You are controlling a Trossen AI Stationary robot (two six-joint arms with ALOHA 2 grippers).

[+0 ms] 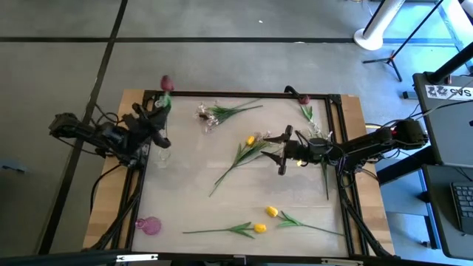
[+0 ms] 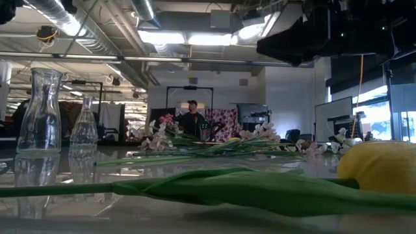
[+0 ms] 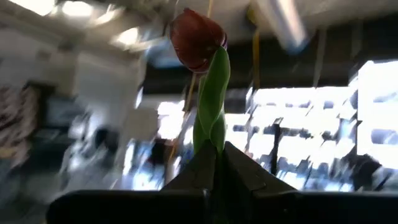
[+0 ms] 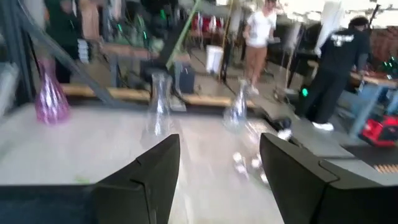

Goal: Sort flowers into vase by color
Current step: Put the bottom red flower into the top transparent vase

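Observation:
My left gripper (image 1: 157, 118) (image 3: 219, 158) is at the table's far left corner, shut on a dark red tulip (image 1: 166, 81) (image 3: 196, 37). Two clear glass vases (image 2: 40, 110) (image 2: 84, 120) stand close by it. My right gripper (image 1: 284, 151) (image 4: 217, 168) hangs open over the table's middle right and touches nothing. On the table lie a yellow tulip (image 1: 250, 140), two more yellow tulips (image 1: 272, 212) (image 1: 260, 228), a second red tulip (image 1: 303, 98) and white sprays (image 1: 211, 114) (image 1: 318, 133). A pink vase (image 1: 148, 225) stands at the near left corner. My left gripper pinches the red tulip's green stalk (image 3: 217, 146) between its two fingers, just below the leaf (image 3: 211, 99). The tulip is lifted clear. Its bloom stands out beyond the fingertips, toward the table's far edge in the high view.
A black frame rail (image 1: 222, 94) runs around the table top. In the low view a green leaf (image 2: 260, 188) and a yellow bloom (image 2: 377, 166) lie right in front of the camera. People stand in the room beyond the table (image 4: 339, 68).

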